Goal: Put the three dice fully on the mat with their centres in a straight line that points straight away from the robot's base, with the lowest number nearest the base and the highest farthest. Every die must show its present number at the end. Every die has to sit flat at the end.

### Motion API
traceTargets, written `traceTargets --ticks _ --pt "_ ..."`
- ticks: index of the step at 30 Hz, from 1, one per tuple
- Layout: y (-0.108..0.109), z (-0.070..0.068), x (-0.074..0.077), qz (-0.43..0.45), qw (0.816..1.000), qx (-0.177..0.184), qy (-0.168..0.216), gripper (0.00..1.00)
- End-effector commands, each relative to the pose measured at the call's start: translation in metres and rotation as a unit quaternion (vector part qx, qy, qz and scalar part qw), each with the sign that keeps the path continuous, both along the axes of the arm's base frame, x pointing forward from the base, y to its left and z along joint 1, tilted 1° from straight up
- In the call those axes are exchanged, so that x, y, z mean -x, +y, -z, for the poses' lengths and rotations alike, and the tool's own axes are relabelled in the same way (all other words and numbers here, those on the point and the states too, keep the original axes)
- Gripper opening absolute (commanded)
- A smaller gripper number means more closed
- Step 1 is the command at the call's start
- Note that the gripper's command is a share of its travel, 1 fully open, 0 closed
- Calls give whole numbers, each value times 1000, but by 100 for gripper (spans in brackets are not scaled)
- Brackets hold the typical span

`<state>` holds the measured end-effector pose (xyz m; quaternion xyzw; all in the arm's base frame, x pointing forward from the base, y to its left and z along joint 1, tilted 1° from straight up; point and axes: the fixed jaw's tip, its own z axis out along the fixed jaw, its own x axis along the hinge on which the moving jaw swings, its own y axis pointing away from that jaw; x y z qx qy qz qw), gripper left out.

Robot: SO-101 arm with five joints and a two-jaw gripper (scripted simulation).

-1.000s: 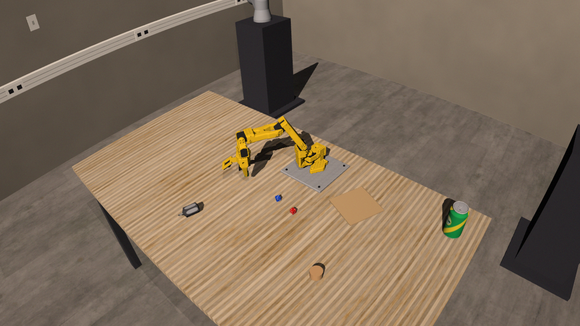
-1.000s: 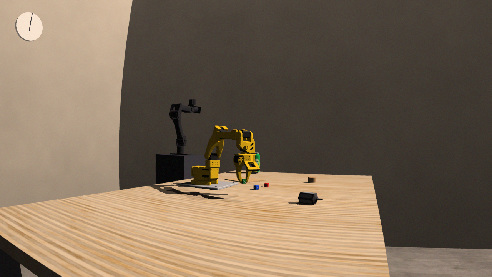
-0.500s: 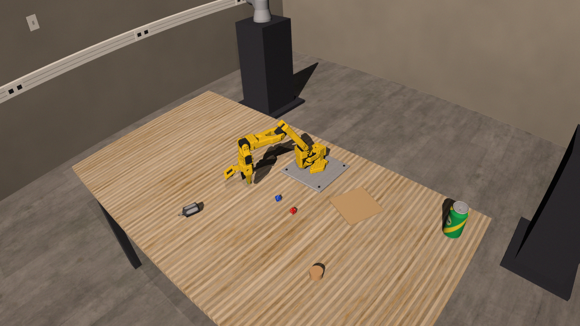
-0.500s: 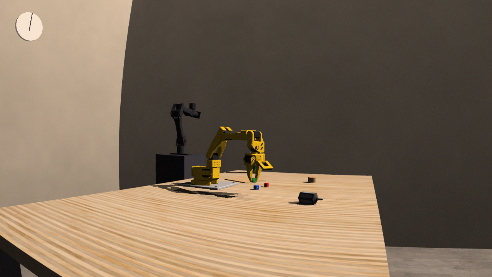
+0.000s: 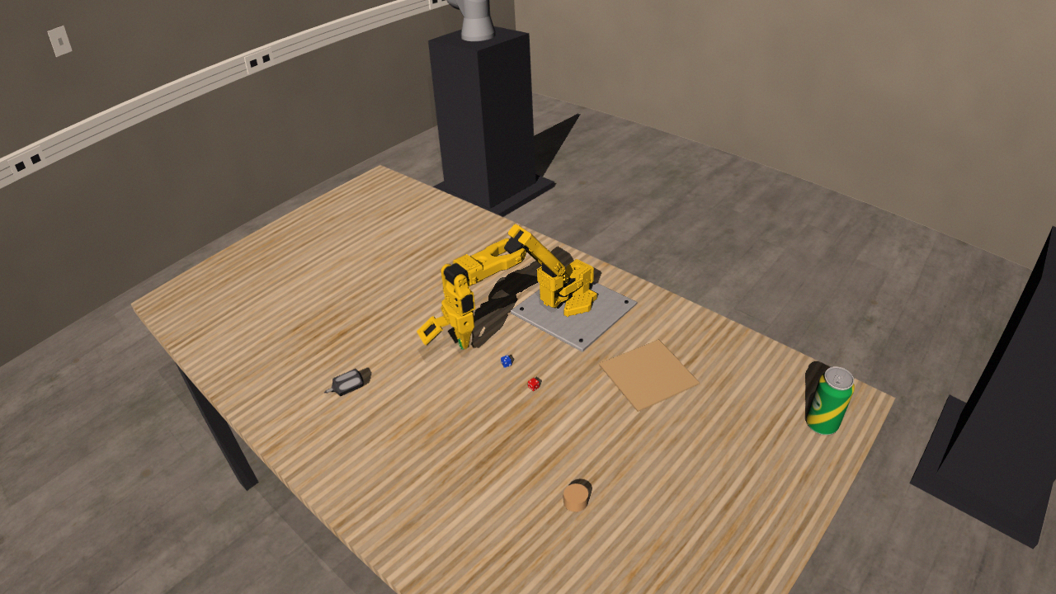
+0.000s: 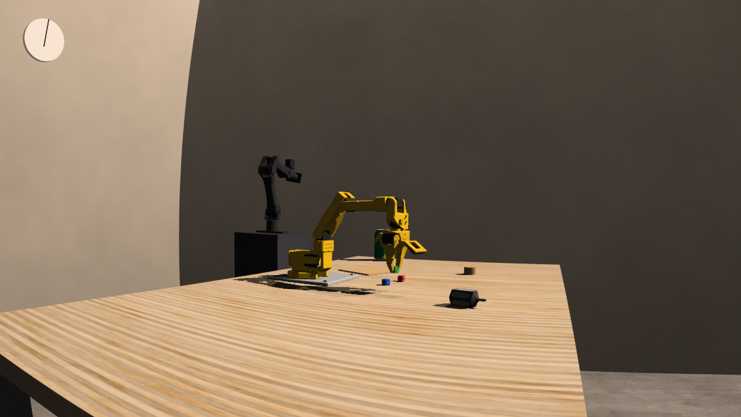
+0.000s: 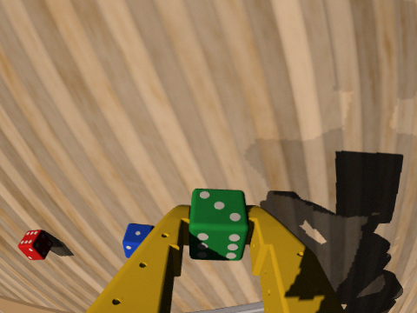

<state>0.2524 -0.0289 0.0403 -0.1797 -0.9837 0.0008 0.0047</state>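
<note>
"Since the green die (image 6: 396,269) (image 7: 218,223) is between the jaws, what is the step?"

"Carrying, I judge: the gripper (image 5: 463,342) (image 6: 395,270) (image 7: 218,217) is closed on it, above the wood. Its upper face seems six."

"And the others?"

"To one side of the jaws lies the blue die (image 5: 506,360) (image 6: 385,282) (image 7: 135,238), its upper face partly hidden by a finger; farther, the red die (image 5: 533,384) (image 6: 400,278) (image 7: 32,244), a low number up. Farther from the jaws is the mat (image 5: 648,374) (image 6: 365,270)."

"So next?"

"It should pass over both dice without touching, then lower green flat on the mat's far end, leaving place for blue and red nearer the base."

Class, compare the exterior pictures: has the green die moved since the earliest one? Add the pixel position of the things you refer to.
Yes. In the exterior view, the green die (image 6: 396,269) (image 7: 218,223) has gone rightward, from left of the blue die (image 5: 506,360) (image 6: 385,282) (image 7: 135,239) to right of it.
</note>
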Motion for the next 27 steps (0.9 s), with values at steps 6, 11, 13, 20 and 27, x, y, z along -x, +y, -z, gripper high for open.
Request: traceTargets --ticks 6,11,13,20,27 --pt "44 4 -4 -88 996 -1 8 0" --pt "60 4 -5 -119 993 -1 4 0" --pt "62 4 -5 -122 992 -1 3 0" --pt "63 4 -5 -125 992 -1 3 0" --pt "85 4 -3 -167 986 -1 -1 0"
